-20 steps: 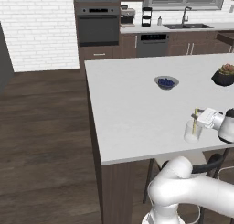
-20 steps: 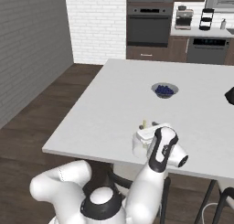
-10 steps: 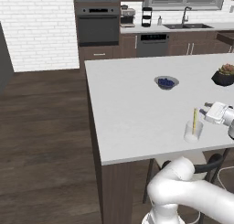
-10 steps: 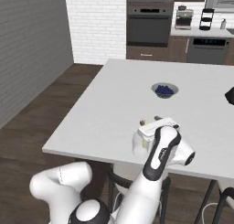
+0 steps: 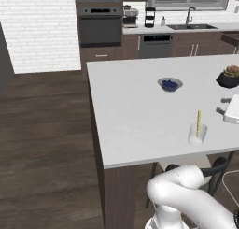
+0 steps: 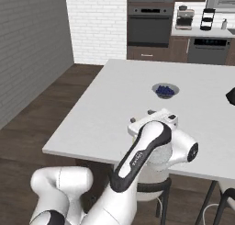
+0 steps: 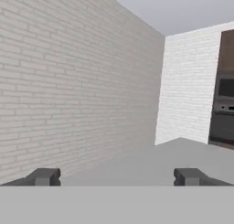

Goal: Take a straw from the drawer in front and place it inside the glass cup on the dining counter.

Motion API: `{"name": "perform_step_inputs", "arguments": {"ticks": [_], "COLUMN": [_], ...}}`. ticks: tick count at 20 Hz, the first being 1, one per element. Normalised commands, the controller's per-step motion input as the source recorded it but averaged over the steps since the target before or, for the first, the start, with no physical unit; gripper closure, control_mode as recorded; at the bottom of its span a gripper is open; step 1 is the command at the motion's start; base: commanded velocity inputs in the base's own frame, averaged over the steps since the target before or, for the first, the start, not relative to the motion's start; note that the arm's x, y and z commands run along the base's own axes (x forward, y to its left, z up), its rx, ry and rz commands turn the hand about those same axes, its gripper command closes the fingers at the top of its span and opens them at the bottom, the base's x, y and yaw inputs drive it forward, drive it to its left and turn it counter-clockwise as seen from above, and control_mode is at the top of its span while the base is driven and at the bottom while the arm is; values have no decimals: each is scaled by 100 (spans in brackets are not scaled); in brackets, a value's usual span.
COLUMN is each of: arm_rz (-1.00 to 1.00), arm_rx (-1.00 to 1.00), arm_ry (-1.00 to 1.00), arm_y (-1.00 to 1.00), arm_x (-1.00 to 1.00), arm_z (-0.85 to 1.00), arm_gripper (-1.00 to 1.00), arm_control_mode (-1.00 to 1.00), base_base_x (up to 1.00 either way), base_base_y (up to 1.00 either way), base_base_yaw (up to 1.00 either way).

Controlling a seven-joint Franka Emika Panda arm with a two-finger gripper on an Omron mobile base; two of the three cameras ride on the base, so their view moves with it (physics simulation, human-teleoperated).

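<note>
I see the straw [image 5: 198, 123] standing upright inside the glass cup [image 5: 197, 134], near the front edge of the white surface [image 5: 135, 106]. My fingers [image 7: 43, 176] are spread wide, empty, facing a brick wall [image 7: 68, 81]. Bowl [image 5: 169, 84] sits farther back.

We see a dark-rimmed bowl [image 5: 170, 84] with blue contents and a dark potted plant [image 5: 229, 76] well apart from it. Beyond stand a built-in oven [image 5: 98, 25], a sink faucet [image 5: 188, 14] and a white brick wall [image 5: 37, 29].
</note>
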Motion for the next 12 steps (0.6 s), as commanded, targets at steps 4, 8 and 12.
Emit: {"name": "perform_step_inputs", "arguments": {"ticks": [4,8,12], "arm_rz": [0,0,0], "arm_rx": [-37,-43,-44], "arm_ry": [4,9,17], "arm_y": [79,85,86], "arm_x": [-100,-93,-63], "arm_z": [37,13,2], "arm_gripper": [-100,-100,-100], "arm_control_mode": [-100,-100,-100], "base_base_x": [0,0,0], "base_base_y": [0,0,0], "base_base_yaw": [0,0,0]}}
